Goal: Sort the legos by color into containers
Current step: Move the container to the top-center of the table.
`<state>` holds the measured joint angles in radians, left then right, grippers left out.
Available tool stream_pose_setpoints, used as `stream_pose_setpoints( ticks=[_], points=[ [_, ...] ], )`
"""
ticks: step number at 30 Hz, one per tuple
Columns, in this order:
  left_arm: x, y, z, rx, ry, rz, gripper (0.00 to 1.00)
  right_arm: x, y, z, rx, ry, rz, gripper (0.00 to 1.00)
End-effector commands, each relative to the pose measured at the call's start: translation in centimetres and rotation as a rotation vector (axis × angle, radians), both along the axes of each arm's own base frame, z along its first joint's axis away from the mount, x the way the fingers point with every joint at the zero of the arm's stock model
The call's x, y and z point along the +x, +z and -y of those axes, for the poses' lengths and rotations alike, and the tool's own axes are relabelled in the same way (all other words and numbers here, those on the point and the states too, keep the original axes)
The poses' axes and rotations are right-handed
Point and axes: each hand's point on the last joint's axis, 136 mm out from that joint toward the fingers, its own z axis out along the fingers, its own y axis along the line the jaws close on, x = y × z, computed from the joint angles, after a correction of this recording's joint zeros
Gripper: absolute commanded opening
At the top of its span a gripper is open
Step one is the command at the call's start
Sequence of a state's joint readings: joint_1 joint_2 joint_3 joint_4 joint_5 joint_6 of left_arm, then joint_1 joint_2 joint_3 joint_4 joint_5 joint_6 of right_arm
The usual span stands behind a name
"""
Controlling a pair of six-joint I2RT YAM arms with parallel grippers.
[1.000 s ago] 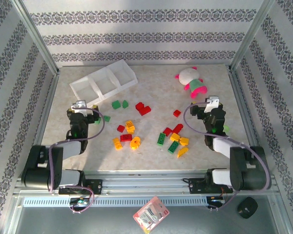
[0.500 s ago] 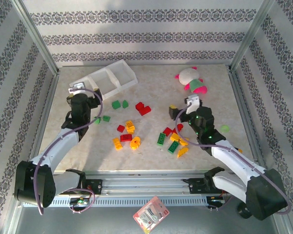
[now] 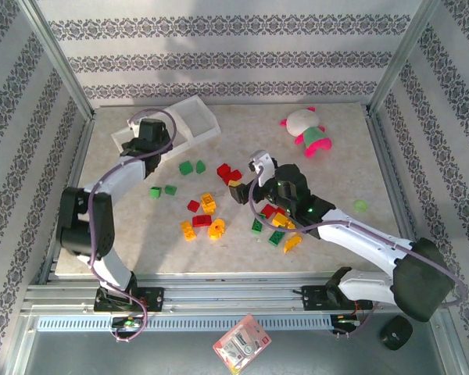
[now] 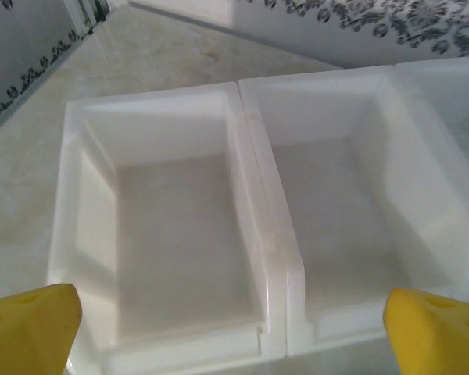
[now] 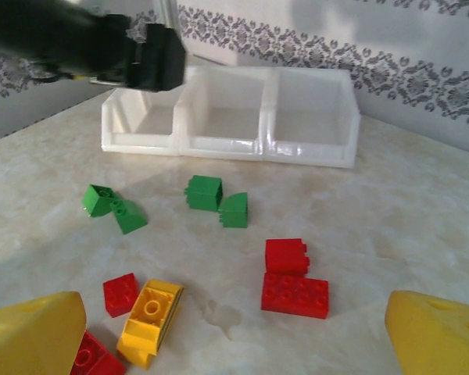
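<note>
Right arm entry. My right gripper (image 5: 234, 336) has its jaws wide and holds nothing, high over the table. The red legos (image 5: 295, 294) lie just ahead and a little right, between me and the tray (image 5: 227, 148). The flat brick's long axis runs crosswise, in line with my jaw opening. My left gripper (image 4: 234, 328), also wide and holding nothing, hangs over the tray, well apart from any brick. Judgement: the right arm is nearer to red, and a wrist turn may be needed.

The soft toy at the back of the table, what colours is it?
White, pink and green. The soft toy shows best in the top external view.
</note>
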<state>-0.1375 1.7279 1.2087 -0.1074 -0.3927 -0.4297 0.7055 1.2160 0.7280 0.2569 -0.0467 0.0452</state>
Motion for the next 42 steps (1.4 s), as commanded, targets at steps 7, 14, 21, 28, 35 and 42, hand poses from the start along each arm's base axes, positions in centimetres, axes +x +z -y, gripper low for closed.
stream_pose_setpoints(
  ticks=[7,14,21,28,35,42],
  points=[
    [4.3,-4.1,-2.0,-0.078,0.078,-0.126,0.74,-0.9,0.9,-1.1,0.061,0.04,-0.026,0.98],
    [6.1,-6.8,-0.8,-0.149,0.051,-0.181,0.49,-1.4,0.1,-1.4,0.085,0.049,-0.066,0.98],
    [5.9,-7.2,-0.2,-0.174,0.032,-0.204,0.18,-1.3,0.3,-1.2,0.085,0.043,-0.058,0.98],
    [5.9,-6.8,2.2,-0.205,-0.126,-0.217,0.12,-1.3,-0.1,-1.2,0.082,0.038,-0.067,0.98],
    [5.0,-7.3,6.1,-0.23,-0.276,-0.257,0.11,-1.3,-0.2,-1.4,0.1,0.038,-0.078,0.98],
    [2.5,-8.2,10.2,-0.223,-0.411,-0.322,0.1,-1.6,-0.6,-1.0,0.102,0.027,-0.084,0.98]
  ],
)
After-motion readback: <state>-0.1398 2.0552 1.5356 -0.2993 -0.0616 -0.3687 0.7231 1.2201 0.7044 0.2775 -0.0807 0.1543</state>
